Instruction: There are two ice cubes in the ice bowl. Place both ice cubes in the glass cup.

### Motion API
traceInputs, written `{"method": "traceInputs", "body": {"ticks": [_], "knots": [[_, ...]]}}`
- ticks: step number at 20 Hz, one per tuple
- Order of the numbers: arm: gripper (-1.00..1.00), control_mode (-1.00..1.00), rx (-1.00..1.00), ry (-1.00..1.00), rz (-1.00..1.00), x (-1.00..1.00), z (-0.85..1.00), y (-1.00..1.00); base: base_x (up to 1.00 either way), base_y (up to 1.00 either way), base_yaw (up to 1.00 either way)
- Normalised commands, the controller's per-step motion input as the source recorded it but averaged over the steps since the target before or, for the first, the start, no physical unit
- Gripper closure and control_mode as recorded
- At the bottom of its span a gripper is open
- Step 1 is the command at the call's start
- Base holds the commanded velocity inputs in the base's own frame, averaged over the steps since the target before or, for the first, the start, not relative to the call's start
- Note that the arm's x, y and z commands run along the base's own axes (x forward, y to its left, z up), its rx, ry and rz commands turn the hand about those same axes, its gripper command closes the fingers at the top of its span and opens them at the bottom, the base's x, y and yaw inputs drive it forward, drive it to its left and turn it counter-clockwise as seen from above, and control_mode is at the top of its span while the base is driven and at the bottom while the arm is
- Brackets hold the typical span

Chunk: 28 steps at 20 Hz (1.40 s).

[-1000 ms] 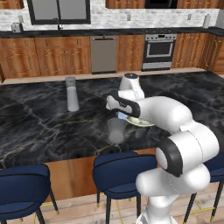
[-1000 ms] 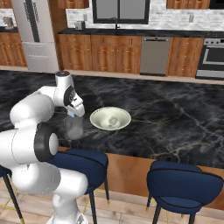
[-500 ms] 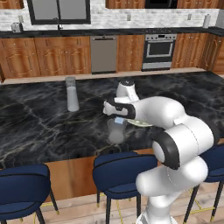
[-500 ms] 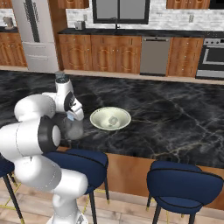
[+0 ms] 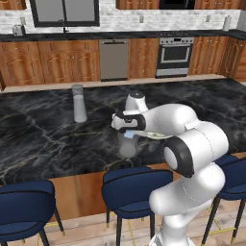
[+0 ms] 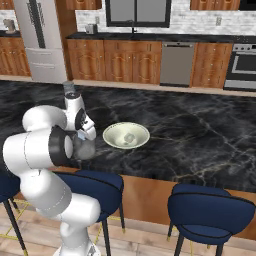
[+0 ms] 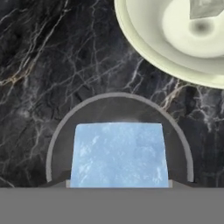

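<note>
I have the tool (image 5: pixel 129 135) poised directly over the glass cup (image 5: pixel 128 145) on the dark marble counter (image 5: pixel 43 139), closed on the light blue ice cube (image 7: pixel 119 154). The whitish ice cube (image 7: pixel 205 8) lies in the ice bowl (image 6: pixel 126 136), just beside the cup.

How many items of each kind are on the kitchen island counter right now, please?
Ice cubes: 2, a light blue one over the tumbler, a whitish one in the bowl
Cream ice bowl: 1
Grey glass tumbler: 1
Tall clear capped vessel: 1
Total: 5
</note>
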Motion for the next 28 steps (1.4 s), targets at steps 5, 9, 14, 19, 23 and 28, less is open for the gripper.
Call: {"method": "traceInputs", "body": {"ticks": [5, 9, 14, 19, 23, 28], "knots": [[1.00, -1.00, 0.00, 0.00, 0.00, 0.13, -0.11, 0.00, 0.00, 0.00, 0.00], [-1.00, -1.00, 0.00, 0.00, 0.00, 0.31, -0.09, 0.10, 0.00, 0.00, 0.00], [-1.00, -1.00, 0.00, 0.00, 0.00, 0.23, -0.02, 0.05, 0.00, 0.00, 0.00], [-1.00, -1.00, 0.01, -0.15, 0.00, -0.19, 0.49, -0.01, 0.00, 0.00, 0.00], [-1.00, -1.00, 0.00, -0.06, -0.08, -0.60, 0.93, -0.22, 0.00, 0.00, 0.00], [-1.00, -1.00, 0.00, -0.05, -0.01, -0.30, 0.62, -0.78, 0.00, 0.00, 0.00]]}}
